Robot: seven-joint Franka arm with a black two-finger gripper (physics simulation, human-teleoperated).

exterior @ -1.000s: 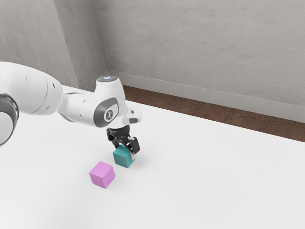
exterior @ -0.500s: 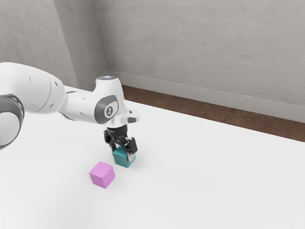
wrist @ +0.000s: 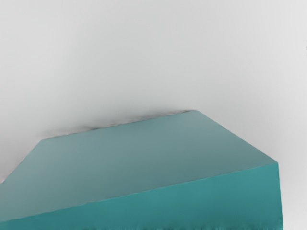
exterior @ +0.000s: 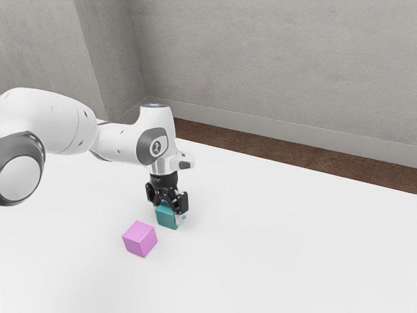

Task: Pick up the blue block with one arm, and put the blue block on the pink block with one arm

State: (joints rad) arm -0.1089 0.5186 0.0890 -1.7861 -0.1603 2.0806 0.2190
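The black two-finger gripper (exterior: 169,205) hung low over the blue block (exterior: 168,220), a matte teal-blue cube resting on the plain white table (exterior: 293,248). Its jaws appeared spread, one to either side of the cube's upper part, not yet pinching it. The pink block (exterior: 139,238), a matte pale magenta cube, sat near it on the exterior view's left, apart from it.

The likely risk was a shallow or skewed grip: closing high on the faces, or across corners, could twist the cube or let it slip on the lift. With the cubes so near, a low carry could knock the pink one aside.

The gripper covered the cube's top in the exterior view, so any contact was hard to make out. In the wrist view the blue block (wrist: 144,163) was cut off at the lower edge.
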